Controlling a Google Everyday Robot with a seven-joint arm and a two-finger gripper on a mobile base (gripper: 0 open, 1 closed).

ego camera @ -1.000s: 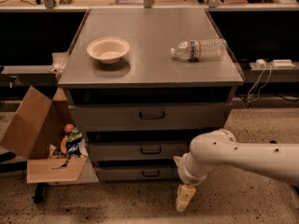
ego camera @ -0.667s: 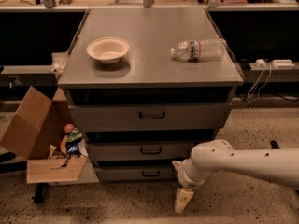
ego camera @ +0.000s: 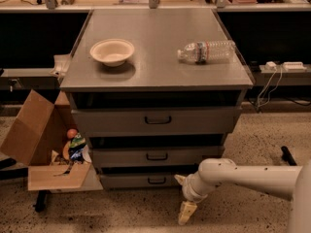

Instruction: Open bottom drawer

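The grey metal cabinet has three drawers. The bottom drawer is the slimmest, lowest one, with a small dark pull handle at its centre; it looks closed or nearly so. My gripper hangs on the white arm coming in from the right. It sits low, just in front of the bottom drawer's right part, right of the handle and apart from it. One cream finger points down toward the floor, another lies close to the drawer front.
The top drawer and middle drawer sit above. A white bowl and a lying water bottle are on the cabinet top. An open cardboard box with snacks stands left on a low cart. Speckled floor lies in front.
The arm has moved down, bringing the gripper closer to the bottom drawer's front. The drawers, bowl and bottle have not moved.
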